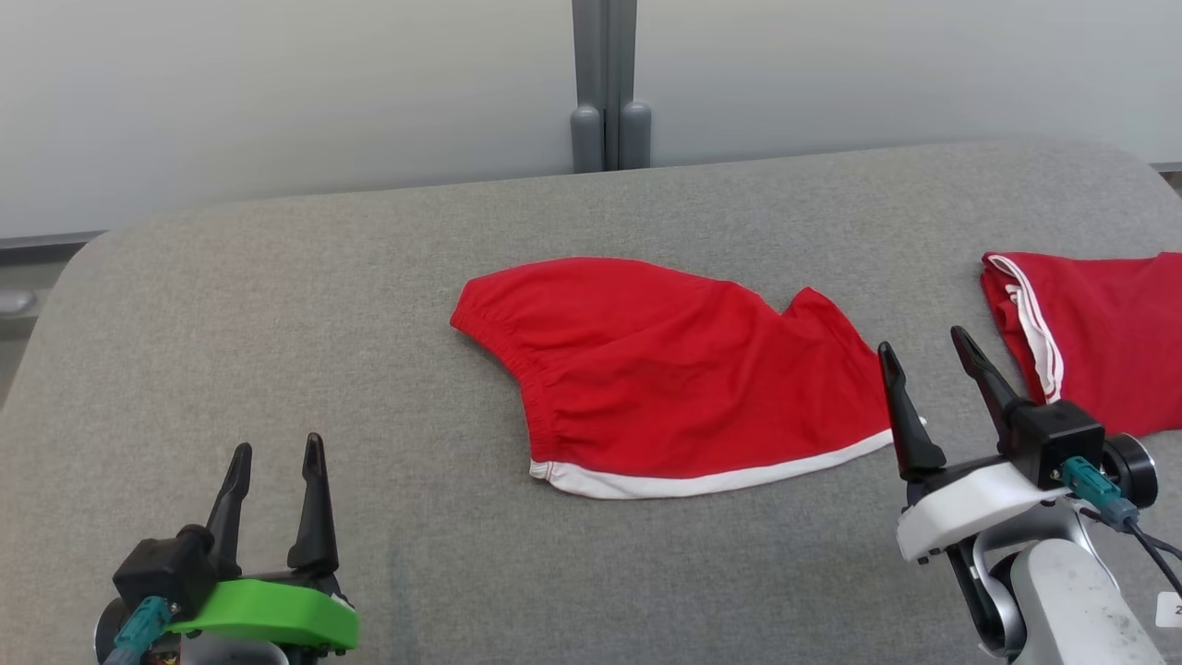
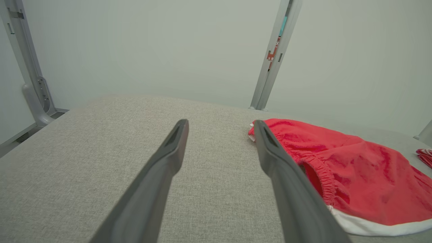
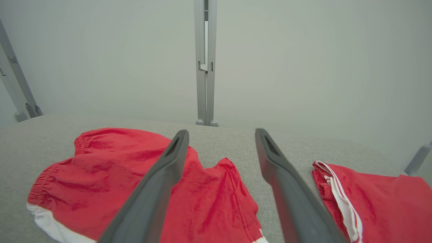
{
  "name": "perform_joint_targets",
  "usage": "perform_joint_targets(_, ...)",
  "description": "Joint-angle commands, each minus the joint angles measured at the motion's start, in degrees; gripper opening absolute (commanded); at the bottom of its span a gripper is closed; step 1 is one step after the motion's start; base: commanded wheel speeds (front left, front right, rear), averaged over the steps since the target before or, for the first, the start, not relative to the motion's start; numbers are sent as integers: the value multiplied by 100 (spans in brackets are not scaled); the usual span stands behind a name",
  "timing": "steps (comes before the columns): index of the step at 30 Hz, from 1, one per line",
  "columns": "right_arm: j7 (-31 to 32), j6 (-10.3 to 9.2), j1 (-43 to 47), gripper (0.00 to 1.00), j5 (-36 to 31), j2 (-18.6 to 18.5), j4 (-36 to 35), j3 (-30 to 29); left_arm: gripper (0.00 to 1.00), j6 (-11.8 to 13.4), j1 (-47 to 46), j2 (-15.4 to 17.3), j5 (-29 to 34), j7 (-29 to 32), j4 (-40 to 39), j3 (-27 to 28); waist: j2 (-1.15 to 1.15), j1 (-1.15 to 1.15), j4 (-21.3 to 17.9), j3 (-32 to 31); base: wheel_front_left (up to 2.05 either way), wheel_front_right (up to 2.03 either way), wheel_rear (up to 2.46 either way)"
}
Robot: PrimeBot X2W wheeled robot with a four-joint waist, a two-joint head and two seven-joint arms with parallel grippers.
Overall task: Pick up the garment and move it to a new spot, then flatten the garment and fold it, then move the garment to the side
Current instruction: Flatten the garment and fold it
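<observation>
Left half of the surface (image 1: 231, 305) is bare: open lane from the left pincer (image 1: 277, 443) to the red garment (image 1: 665, 369) mid-surface. Right side is tight: the right pincer (image 1: 923, 339), jaws apart, sits at the narrow strip between that garment and a 2nd red garment (image 1: 1108, 323). Wall panels (image 1: 277, 92) and a grey post (image 1: 607, 83) close off the far edge.
</observation>
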Motion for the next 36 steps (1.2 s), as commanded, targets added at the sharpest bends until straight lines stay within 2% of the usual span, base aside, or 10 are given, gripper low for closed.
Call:
perform_joint_targets(1, 32, -10, 88, 100, 9, 28, -79, -13, 100, -17, 44, 12, -59, -13, 31, -6, 0, 0, -78, -98, 0, 0, 0)
perform_joint_targets(26, 332, -10, 358, 100, -34, 233, -247, -160, 100, -17, -365, 139, -169, -13, 614, -267, 0, 0, -77, -128, 0, 0, 0)
perform_joint_targets(29, 544, -10, 274, 100, -55, 218, -174, -248, 100, -17, -446, 144, -277, 39, 739, -583, 0, 0, -72, -62, 0, 0, 0)
perform_joint_targets(36, 1418, -10, -174, 100, -8, 51, 377, -554, 100, -17, -901, 217, -646, 351, 1229, -1792, 0, 0, -84, 264, 0, 0, 0)
